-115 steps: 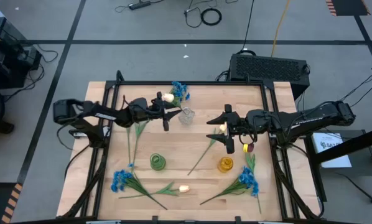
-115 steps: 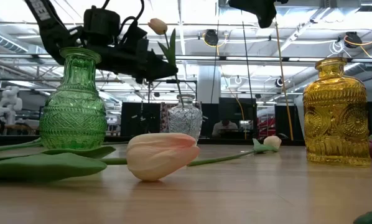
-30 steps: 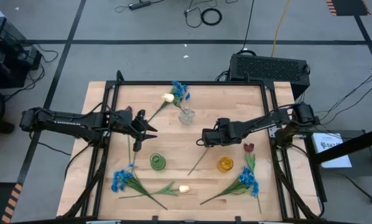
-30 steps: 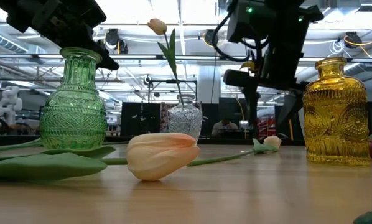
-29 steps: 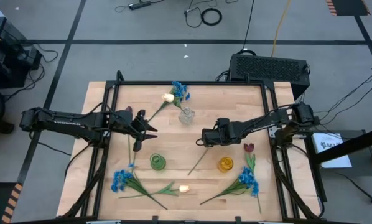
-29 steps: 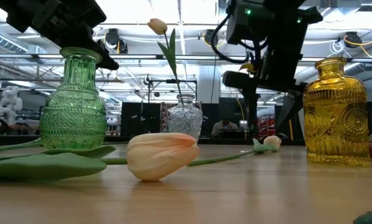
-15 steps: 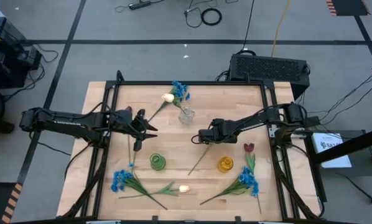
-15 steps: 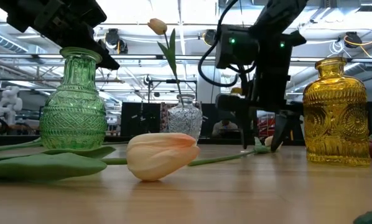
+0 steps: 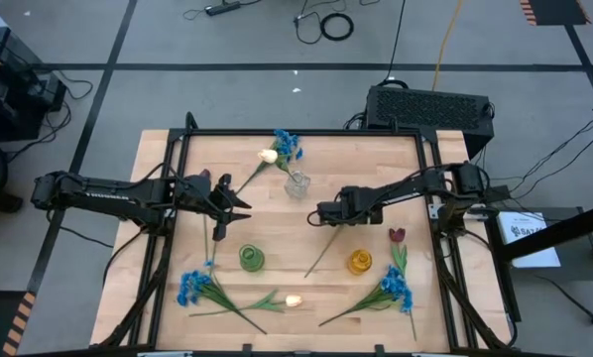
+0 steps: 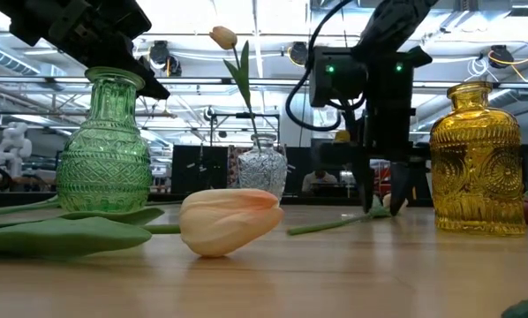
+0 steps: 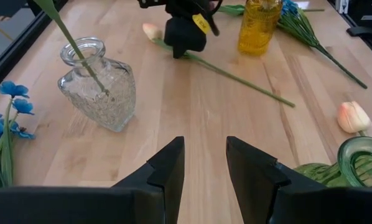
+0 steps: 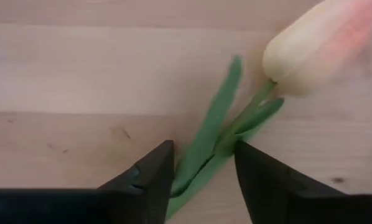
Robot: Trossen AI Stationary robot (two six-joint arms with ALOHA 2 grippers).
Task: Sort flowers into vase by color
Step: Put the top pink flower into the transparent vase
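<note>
Looking down at a pale wooden table [image 9: 177, 297] in a black frame, I see the right gripper [image 9: 323, 211] low over a cream tulip [image 12: 320, 46].
Its fingers [image 12: 150, 171] straddle the green stem without pinching it; the left gripper [image 11: 204, 165] hovers spread and empty near the clear vase [image 9: 296, 183], holding one tulip. Other flowers lie around the green vase [image 9: 251, 258] and yellow vase [image 9: 360, 262]. Behind: a workshop with ceiling lights.

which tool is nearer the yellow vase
Right. The right tool sits low at a cream tulip's stem, just up-left of the yellow vase. The left tool is farther off, across the table beyond the green vase.
</note>
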